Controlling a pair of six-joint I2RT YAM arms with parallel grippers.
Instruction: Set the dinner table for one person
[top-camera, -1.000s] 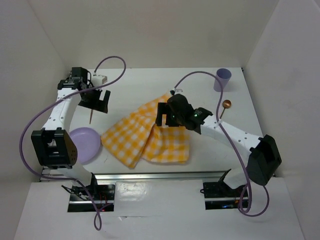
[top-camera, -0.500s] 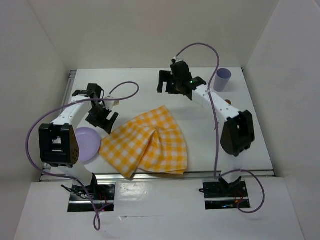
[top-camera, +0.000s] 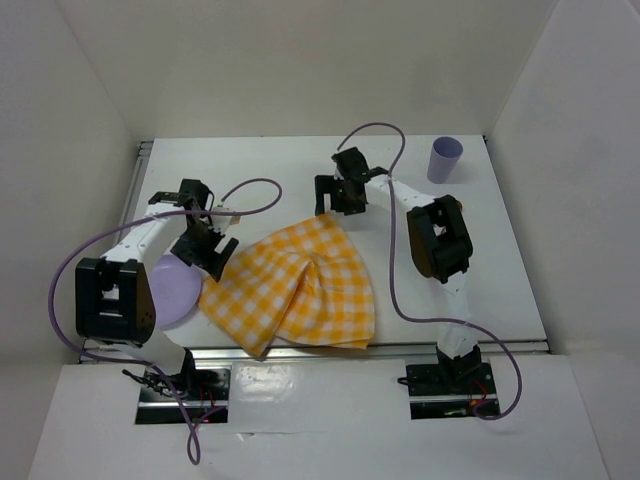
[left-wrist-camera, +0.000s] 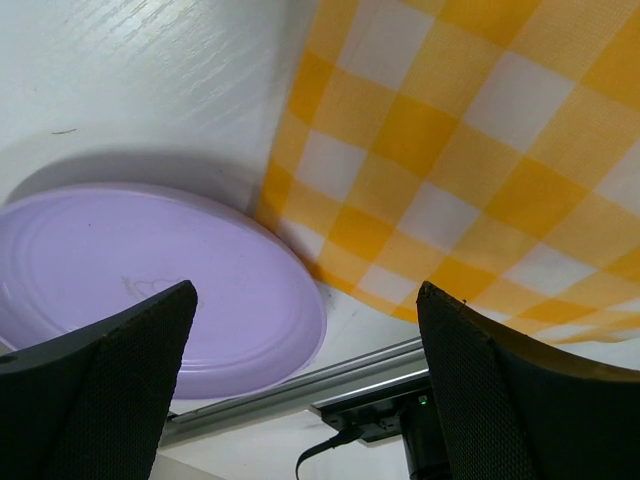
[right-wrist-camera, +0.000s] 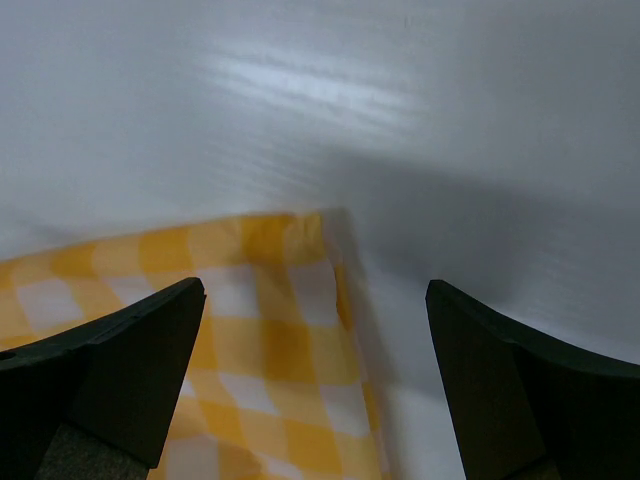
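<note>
- The tabletop (top-camera: 280, 165) is white, rigid and fixed, and it fills the floor of the enclosure. It is nothing to grasp, only to lay things on.
- The yellow checked cloth (top-camera: 300, 285) lies rumpled near the centre. It is probably light and limp, so take it by a corner.
- The lavender plate (top-camera: 165, 290) touches the cloth's left edge. It is likely stiff and slick, so pinch its rim.
- The lavender cup (top-camera: 444, 158) stands upright at the far right and looks easily tipped.
- The left fingers (left-wrist-camera: 100, 370) and right fingers (right-wrist-camera: 110, 380) are spread wide and empty.

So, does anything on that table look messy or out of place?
Yes, the cloth lies askew, turned diagonally to the table edges, with a bunched fold through its middle instead of lying flat. Its left corner butts against the plate.
</note>
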